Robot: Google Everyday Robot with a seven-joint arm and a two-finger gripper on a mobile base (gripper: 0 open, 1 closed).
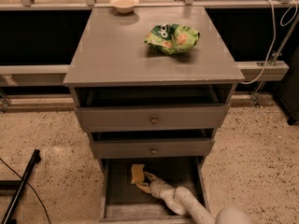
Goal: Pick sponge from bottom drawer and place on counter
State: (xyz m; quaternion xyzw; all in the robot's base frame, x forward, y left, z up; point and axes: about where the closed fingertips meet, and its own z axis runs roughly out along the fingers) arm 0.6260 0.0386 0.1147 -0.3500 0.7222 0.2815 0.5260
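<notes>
The pale-yellow sponge (136, 172) lies on the floor of the open bottom drawer (182, 171), near its back left. My gripper (144, 181) reaches into the drawer from the lower right on a white arm. Its two yellowish fingers are spread apart at the sponge's lower right edge, one by the sponge's right side and one just below it. I cannot tell whether they touch it. The counter (117, 50), the grey cabinet top, is above.
A green-and-white snack bag (173, 38) lies on the counter's right half and a small cream bowl (124, 3) stands at its back edge. The two upper drawers with brass knobs (153, 120) are slightly pulled out above my arm. A black pole (21, 188) lies on the floor at left.
</notes>
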